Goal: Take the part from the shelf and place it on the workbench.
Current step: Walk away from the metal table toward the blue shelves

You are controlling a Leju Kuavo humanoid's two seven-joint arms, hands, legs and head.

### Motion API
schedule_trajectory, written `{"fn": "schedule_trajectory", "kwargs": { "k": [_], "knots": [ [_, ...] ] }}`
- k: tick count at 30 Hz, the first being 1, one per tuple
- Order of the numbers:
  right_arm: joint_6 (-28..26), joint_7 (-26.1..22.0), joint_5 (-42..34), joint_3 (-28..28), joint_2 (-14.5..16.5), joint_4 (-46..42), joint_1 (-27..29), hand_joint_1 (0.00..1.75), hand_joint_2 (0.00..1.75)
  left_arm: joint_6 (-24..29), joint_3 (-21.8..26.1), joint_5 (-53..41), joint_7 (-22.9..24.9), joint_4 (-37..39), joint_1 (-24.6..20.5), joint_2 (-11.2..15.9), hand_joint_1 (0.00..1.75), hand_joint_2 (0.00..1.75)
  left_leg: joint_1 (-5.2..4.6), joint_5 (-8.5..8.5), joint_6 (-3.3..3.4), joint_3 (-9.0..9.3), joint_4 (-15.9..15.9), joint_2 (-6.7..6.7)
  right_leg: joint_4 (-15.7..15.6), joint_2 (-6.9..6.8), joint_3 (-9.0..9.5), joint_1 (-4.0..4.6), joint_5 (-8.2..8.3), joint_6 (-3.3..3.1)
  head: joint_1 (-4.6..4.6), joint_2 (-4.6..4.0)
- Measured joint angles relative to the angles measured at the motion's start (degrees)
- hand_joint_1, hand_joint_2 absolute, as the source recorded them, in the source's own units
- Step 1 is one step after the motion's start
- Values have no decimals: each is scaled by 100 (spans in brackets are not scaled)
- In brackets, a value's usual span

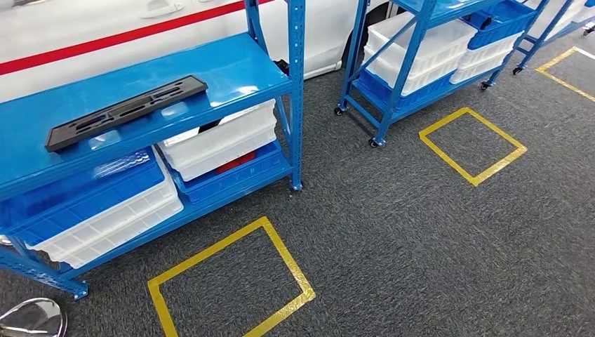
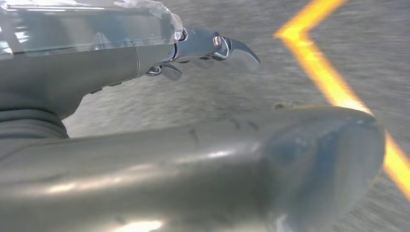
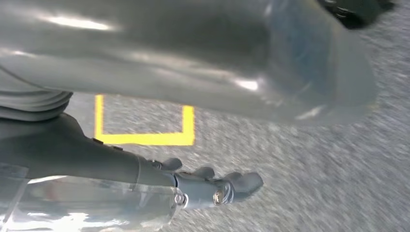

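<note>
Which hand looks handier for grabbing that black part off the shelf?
Probably the left: the black part lies on the shelf to the robot's left. Both hands, left and right, hang empty over carpet.

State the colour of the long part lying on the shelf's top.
Black, on the blue shelf; clearest in the head view.

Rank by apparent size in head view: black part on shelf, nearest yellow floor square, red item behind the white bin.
1. Nearest yellow floor square, though nearness inflates it.
2. Black part.
3. Red item, mostly hidden.
</note>
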Motion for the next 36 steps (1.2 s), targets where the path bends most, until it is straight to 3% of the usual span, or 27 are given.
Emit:
{"fn": "schedule_trajectory", "kwargs": {
  "k": [2,4,5,6,7,9,10,11,13,15,17,19,21,22,23,24,26,28,29,30,31,33,34,35,36],
  "knots": [
    [27,109,-22,0,-45,-3,90,0,0,15,35,-40,237,0,93,-2,0,0,31,54,65,15,-47,-134,239,284,-86,-31,-197,67,0,0],
    [61,187,-62,-3,-76,-2,209,0,0,14,41,-97,395,0,132,-2,0,0,39,85,103,-6,-56,-275,918,612,-413,-61,-583,107,1,0],
    [72,221,-85,-5,-81,-2,255,0,0,14,41,-123,449,0,141,-1,0,0,37,90,108,-22,-53,-350,1302,664,-606,-68,-741,117,1,0],
    [76,245,-108,-10,-85,-2,287,0,0,14,41,-147,494,0,156,1,0,0,35,92,108,-29,-49,-426,1555,678,-738,-72,-795,125,2,0],
    [73,265,-135,-18,-86,-2,306,0,0,14,41,-168,530,0,175,4,0,0,37,92,103,-31,-40,-507,1596,683,-772,-78,-726,131,2,0],
    [52,284,-190,-38,-85,-2,322,0,0,14,40,-216,557,0,205,9,0,0,46,84,75,-26,-11,-672,1020,753,-522,-108,-310,133,2,0],
    [39,285,-210,-52,-75,-1,331,0,0,11,38,-238,547,0,208,11,0,0,47,76,51,-34,7,-746,619,876,-340,-130,-134,134,2,0],
    [23,286,-222,-68,-62,1,338,0,0,9,36,-261,526,0,205,15,0,0,44,69,18,-49,28,-816,304,980,-203,-141,-16,126,2,0],
    [2,286,-238,-100,-7,5,336,0,0,5,31,-292,461,0,206,26,0,0,41,72,-58,-91,43,-922,80,1080,-113,-132,12,91,1,0],
    [-9,286,-269,-125,51,7,310,0,0,-4,30,-307,394,0,224,38,0,0,54,77,-136,-120,39,-981,58,953,-109,-117,34,16,1,0],
    [-19,281,-312,-156,98,7,305,0,0,-23,29,-310,345,0,233,49,0,0,55,-63,-191,-214,235,-744,22,811,-97,-120,46,-80,0,0],
    [-25,277,-333,-189,136,7,325,0,0,-36,27,-310,322,0,219,56,0,0,52,-443,-227,-519,900,-412,9,647,-97,-98,40,-147,-1,0],
    [-26,277,-339,-214,162,7,343,0,0,-38,26,-310,313,0,213,59,0,0,58,-747,-253,-862,1639,-318,13,469,-100,-68,29,-168,-1,0],
    [-26,277,-343,-222,170,7,345,0,0,-38,26,-311,309,0,220,60,0,0,58,-745,-256,-911,1760,-304,15,385,-98,-59,25,-170,-1,0],
    [-30,274,-348,-227,178,7,343,0,0,-40,25,-320,303,0,228,61,0,0,57,-631,-251,-837,1634,-284,18,309,-92,-54,20,-168,-1,0],
    [-41,261,-361,-231,187,7,339,0,0,-48,23,-344,293,0,235,63,0,0,54,-439,-236,-649,1289,-227,20,239,-81,-50,13,-162,-1,0],
    [-104,198,-411,-259,215,7,336,0,0,-75,-14,-451,259,0,227,73,0,0,24,-121,-168,-215,458,11,30,109,-51,-29,-11,-128,0,0],
    [-178,119,-454,-311,248,7,324,0,0,-82,-85,-555,236,0,206,86,0,0,-15,-31,-87,-51,83,126,36,-1,-26,-8,-31,-71,0,0],
    [-203,89,-461,-332,268,7,306,0,0,-71,-113,-580,227,0,202,94,0,0,-29,-26,-54,-64,71,68,32,-52,-14,-4,-32,-41,0,0],
    [-224,64,-466,-344,289,7,283,0,0,-55,-128,-596,208,0,206,102,0,44,-19,-5,-25,-59,52,7,27,-79,-1,-5,-36,-8,-1,0],
    [-243,34,-473,-353,309,7,263,0,0,-39,-140,-616,174,0,213,111,0,87,-4,21,6,-48,27,-51,52,-2,3,-14,-66,27,1,0],
    [-284,-44,-488,-377,347,7,254,0,87,-8,-190,-656,74,0,195,130,0,175,35,82,70,-39,-21,-171,381,335,-131,-35,-311,82,1,0],
    [-300,-86,-485,-390,361,8,260,0,87,13,-222,-672,11,0,170,137,0,175,38,99,89,-56,-26,-233,718,524,-286,-51,-509,95,2,0],
    [-311,-124,-468,-399,377,9,268,0,87,35,-248,-686,-57,0,136,144,0,175,38,111,101,-75,-24,-301,1116,622,-478,-60,-705,100,2,0],
    [-314,-157,-440,-404,391,10,274,0,44,55,-272,-704,-138,-1,101,151,0,175,36,117,104,-87,-21,-369,1460,659,-646,-66,-825,105,2,0]
  ]
}}
